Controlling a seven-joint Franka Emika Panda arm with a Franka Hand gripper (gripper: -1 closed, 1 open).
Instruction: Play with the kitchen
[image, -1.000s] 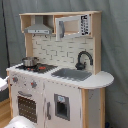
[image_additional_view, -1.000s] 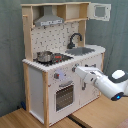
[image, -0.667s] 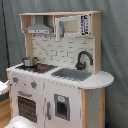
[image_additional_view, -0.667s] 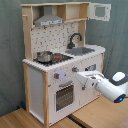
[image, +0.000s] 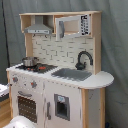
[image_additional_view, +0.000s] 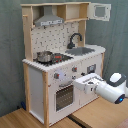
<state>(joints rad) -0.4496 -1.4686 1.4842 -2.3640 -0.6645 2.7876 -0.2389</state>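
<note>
The kitchen (image: 60, 75) (image_additional_view: 55, 60) is a white and light-wood toy set. It has a black faucet (image: 84, 59) (image_additional_view: 75, 39), a grey sink (image: 70, 74) (image_additional_view: 82, 50) and a small metal pot (image: 29, 61) (image_additional_view: 44, 56) on the stove. The hood (image: 39, 26) (image_additional_view: 49, 20) hangs above the stove. In the second exterior view my gripper (image_additional_view: 79, 83) hovers just in front of the lower front panel, beside the oven door (image_additional_view: 64, 96) and below the knobs (image_additional_view: 74, 70). It holds nothing that I can see. In the first exterior view only a white piece of the arm (image: 20, 122) shows at the bottom left, and a bit of the gripper at the left edge.
The microwave cabinet door (image_additional_view: 100, 12) stands swung out at the second exterior view's upper right. A wooden table top (image_additional_view: 100, 112) lies under the arm. A grey curtain (image: 112, 40) hangs behind the kitchen.
My gripper has dropped from knob height to the level of the oven door's top. In the first exterior view the gripper has sunk a little at the left edge.
</note>
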